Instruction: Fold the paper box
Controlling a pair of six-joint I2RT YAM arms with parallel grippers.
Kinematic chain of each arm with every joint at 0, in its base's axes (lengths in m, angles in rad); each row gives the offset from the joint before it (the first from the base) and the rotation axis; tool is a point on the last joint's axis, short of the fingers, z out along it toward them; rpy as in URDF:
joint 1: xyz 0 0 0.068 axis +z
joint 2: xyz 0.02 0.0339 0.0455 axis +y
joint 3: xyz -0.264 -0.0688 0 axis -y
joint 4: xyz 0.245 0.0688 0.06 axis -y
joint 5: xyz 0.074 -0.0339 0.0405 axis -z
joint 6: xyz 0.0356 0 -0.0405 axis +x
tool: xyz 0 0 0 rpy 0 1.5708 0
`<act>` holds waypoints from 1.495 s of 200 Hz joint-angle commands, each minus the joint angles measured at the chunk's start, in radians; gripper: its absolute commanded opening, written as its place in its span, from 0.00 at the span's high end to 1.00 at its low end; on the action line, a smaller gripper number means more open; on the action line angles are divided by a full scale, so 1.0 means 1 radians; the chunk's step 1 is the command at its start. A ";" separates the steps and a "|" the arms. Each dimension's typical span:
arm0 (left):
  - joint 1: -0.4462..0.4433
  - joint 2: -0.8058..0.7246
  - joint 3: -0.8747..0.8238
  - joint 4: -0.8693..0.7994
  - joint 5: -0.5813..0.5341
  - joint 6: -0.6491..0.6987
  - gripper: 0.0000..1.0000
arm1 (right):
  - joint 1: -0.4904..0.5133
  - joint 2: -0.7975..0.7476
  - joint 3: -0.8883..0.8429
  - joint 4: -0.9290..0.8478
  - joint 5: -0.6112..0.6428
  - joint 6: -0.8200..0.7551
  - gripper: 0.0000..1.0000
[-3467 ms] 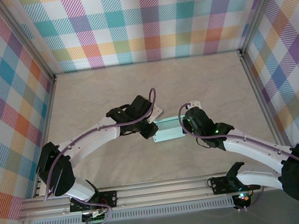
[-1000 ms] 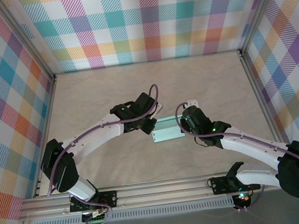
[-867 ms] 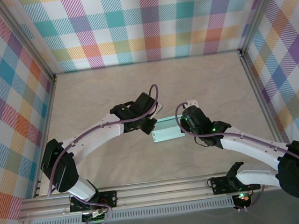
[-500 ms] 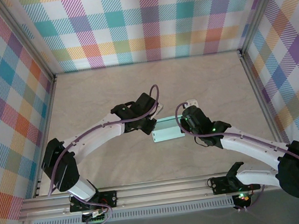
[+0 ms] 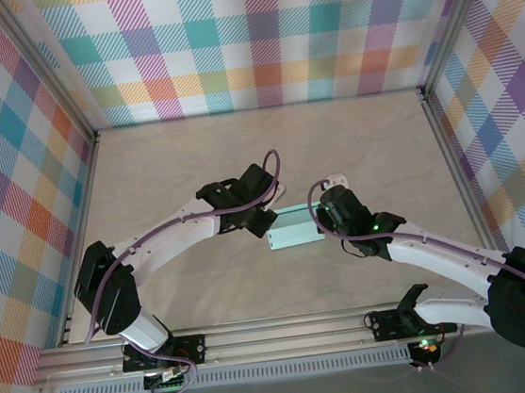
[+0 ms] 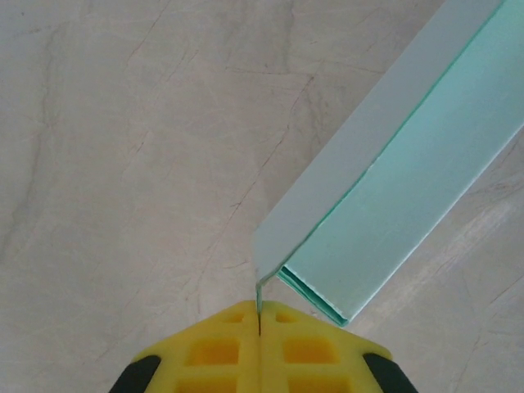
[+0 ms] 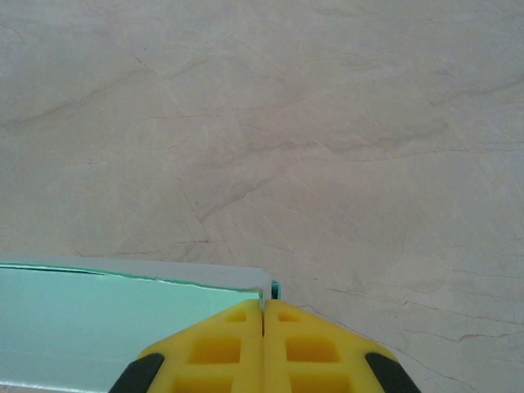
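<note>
- The paper box (image 5: 293, 227) lies near the middle of the counter (image 5: 240, 161), a shallow mint-blue oblong between the two arms.
- The left tool (image 6: 259, 315) is closed on the box's left end. Its yellow fingers are pressed flat together, with the corner of a pale upright flap nipped in the seam.
- The right tool (image 7: 263, 307) is closed at the opposite end. The top edge of the card wall runs into its finger seam, so it appears to be pinching that corner, though the contact itself is hidden under the fingertips.
- Risk, tearing: with thin card held at both ends, any pull apart or uneven lift could rip a flap or open a crease.
- Risk, crushing: pushing the ends towards each other could buckle the long walls rather than fold them along the scored lines.
- Risk, slipping: each hold is only a sliver of card at a corner, so a twist could pull it free and let the flap spring back.
- Contents: the box is the only container here. Its inside is out of sight, so whether it holds anything cannot be told.
</note>
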 commanded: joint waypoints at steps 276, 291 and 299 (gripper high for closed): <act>0.043 0.143 0.187 0.055 0.210 -0.566 1.00 | 0.081 0.051 0.061 -0.064 0.079 -0.059 0.97; 0.045 0.147 0.191 0.060 0.221 -0.576 1.00 | 0.082 0.058 0.060 -0.059 0.079 -0.057 0.97; 0.045 0.148 0.192 0.066 0.231 -0.574 1.00 | 0.082 0.060 0.060 -0.058 0.079 -0.058 0.97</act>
